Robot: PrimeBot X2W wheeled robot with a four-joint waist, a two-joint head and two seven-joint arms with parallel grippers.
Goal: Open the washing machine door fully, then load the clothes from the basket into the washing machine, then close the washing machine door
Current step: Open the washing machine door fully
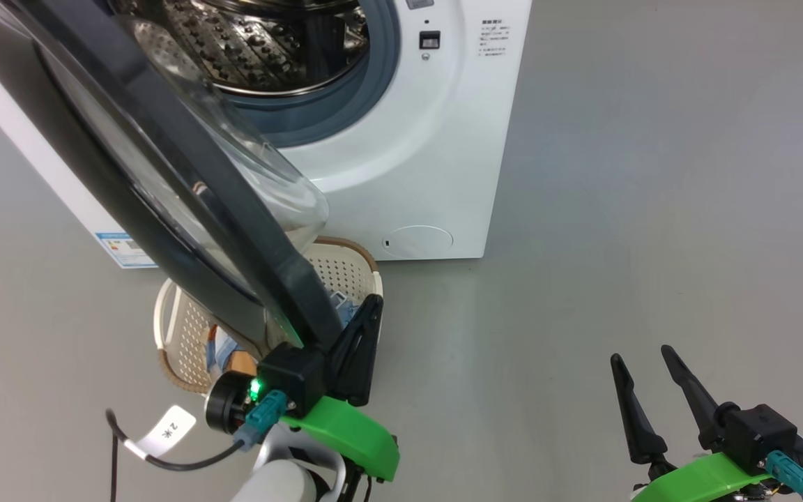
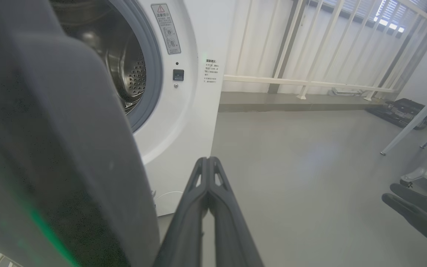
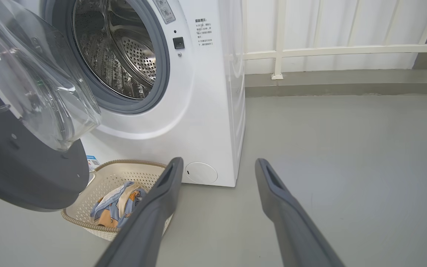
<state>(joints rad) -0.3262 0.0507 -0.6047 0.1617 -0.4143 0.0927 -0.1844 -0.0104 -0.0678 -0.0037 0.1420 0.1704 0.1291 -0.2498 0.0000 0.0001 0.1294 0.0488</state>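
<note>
Fingers (image 2: 191, 207) of the left gripper (image 2: 208, 160) are pressed tight together, with no gap between them and nothing held between them. This gripper sits right at the free side edge of the washing machine door (image 1: 185, 160). Its side looks to be touching the black rim of the door, but I cannot tell for sure.

The door is swung out from the washing machine (image 1: 429, 139), about half way open. Its clear glass bowl (image 1: 283, 188) bulges out toward the machine. The big round hole is in the open, and the shiny drum (image 3: 124, 55) with its little holes can be seen inside.

The basket (image 3: 124, 174) stands on the grey floor (image 1: 617, 209), just in front of the machine and under the open door. The clothes (image 3: 119, 204) lie in the basket, blue with orange-brown and cream bits. The left gripper's fingers reach up just beside the basket's rim in the head view.

The right gripper (image 1: 640, 355) is well apart from all of this, off to the right over bare floor. Its two fingers are spread wide, and they hold and touch nothing.
</note>
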